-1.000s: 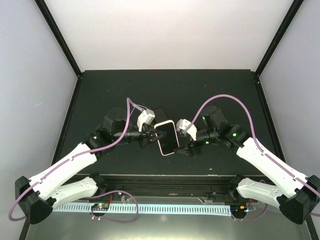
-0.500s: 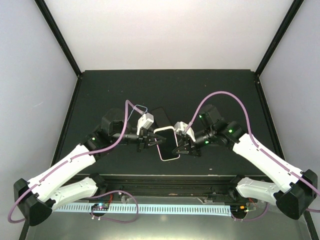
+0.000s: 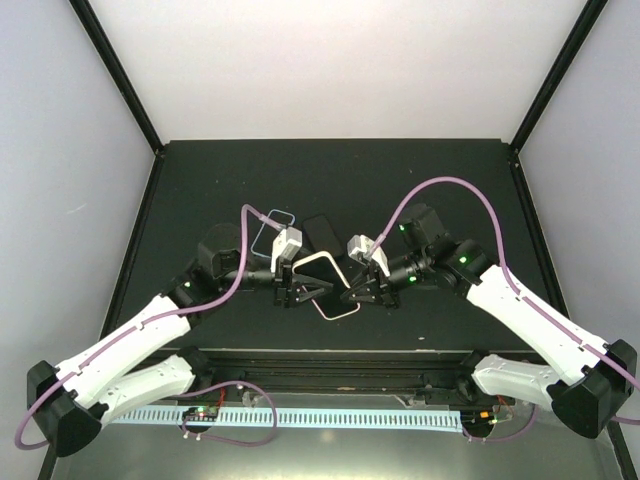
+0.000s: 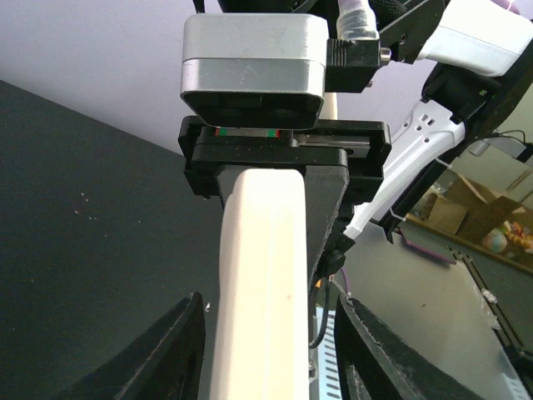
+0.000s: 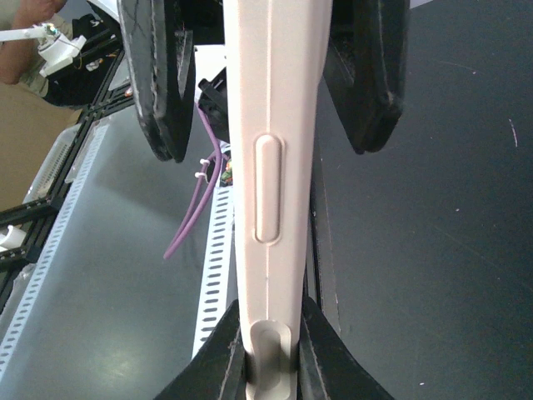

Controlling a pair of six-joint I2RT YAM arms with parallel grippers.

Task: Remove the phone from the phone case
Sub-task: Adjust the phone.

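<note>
A white-rimmed, black-screened phone in a cream case point(image 3: 325, 270) hangs tilted above the table between both arms. My right gripper point(image 3: 356, 292) is shut on its right edge, and the fingers point(image 5: 226, 360) pinch the cream rim point(image 5: 268, 167) by the side button. My left gripper point(image 3: 300, 291) stands open around the left edge point(image 4: 260, 283), with its fingers point(image 4: 185, 350) clear of it on both sides. The pale blue phone case point(image 3: 272, 221) lies flat behind the left arm, partly under the cable. Its inside looks dark, and I cannot tell whether that is the phone.
An all-black phone point(image 3: 322, 232) lies flat on the dark table point(image 3: 440, 180) just behind the held one. Purple cables loop over both arms. A perforated white rail point(image 3: 330, 418) runs along the near edge, and the walls stand close on three sides.
My right gripper closed on the white-rimmed phone's right edge, then my left gripper let go and opened. The phone shifted slightly nearer and tilted.
</note>
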